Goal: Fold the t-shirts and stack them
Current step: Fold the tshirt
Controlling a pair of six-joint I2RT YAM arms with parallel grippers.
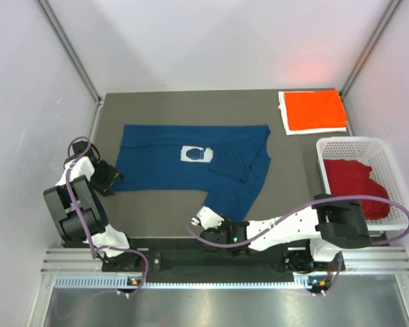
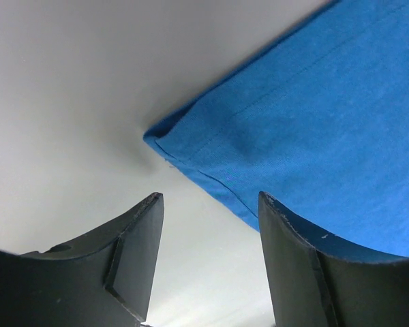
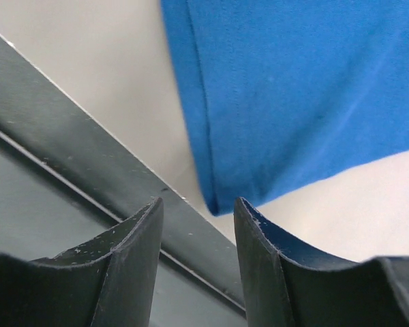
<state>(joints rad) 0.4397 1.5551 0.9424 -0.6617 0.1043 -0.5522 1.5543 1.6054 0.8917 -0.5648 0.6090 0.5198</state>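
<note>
The navy blue t-shirt (image 1: 191,167) with a white chest print lies spread on the grey table, its right side folded over. My left gripper (image 1: 109,176) is open at the shirt's left bottom corner (image 2: 165,136), which lies just ahead of the fingertips. My right gripper (image 1: 215,225) is open at the shirt's near lower corner (image 3: 218,201), just ahead of its fingertips near the table's front edge. A folded orange-red t-shirt (image 1: 316,110) lies at the back right. A dark red t-shirt (image 1: 356,182) sits in the white basket.
The white lattice basket (image 1: 341,144) stands at the right edge. A white sheet (image 1: 283,112) lies under the orange-red shirt. A black front rail (image 3: 88,163) runs along the near table edge. Enclosure walls stand on both sides.
</note>
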